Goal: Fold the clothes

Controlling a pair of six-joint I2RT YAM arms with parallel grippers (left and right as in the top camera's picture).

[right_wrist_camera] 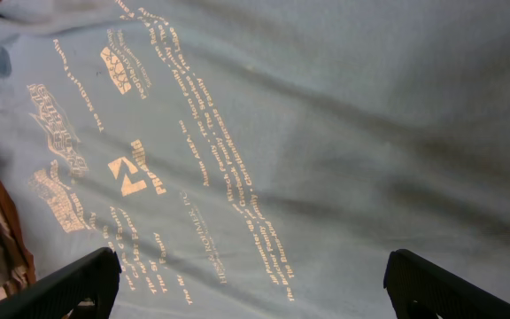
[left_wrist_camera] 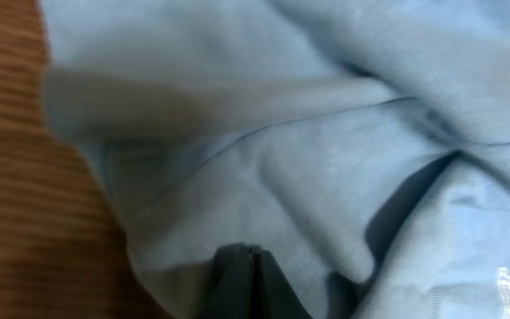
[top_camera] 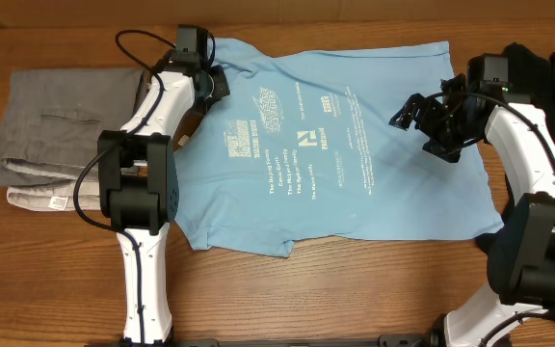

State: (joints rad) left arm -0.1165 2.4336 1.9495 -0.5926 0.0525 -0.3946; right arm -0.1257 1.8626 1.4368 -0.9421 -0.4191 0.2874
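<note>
The clothes, a light blue T-shirt (top_camera: 355, 164) with small white logos and text facing up, lie spread flat across the middle of the table. My left gripper (top_camera: 212, 82) is at the shirt's upper left sleeve. In the left wrist view its dark fingers (left_wrist_camera: 237, 283) are pressed together, shut on a fold of the wrinkled blue fabric (left_wrist_camera: 308, 159). My right gripper (top_camera: 422, 120) hovers over the shirt's right side. The right wrist view shows it (right_wrist_camera: 255, 292) wide open above the printed text (right_wrist_camera: 202, 204), holding nothing.
A folded grey garment (top_camera: 66, 116) lies at the left on a white cloth (top_camera: 41, 198). Something dark (top_camera: 552, 58) sits at the back right corner. Bare wooden table (top_camera: 335, 299) runs along the front edge.
</note>
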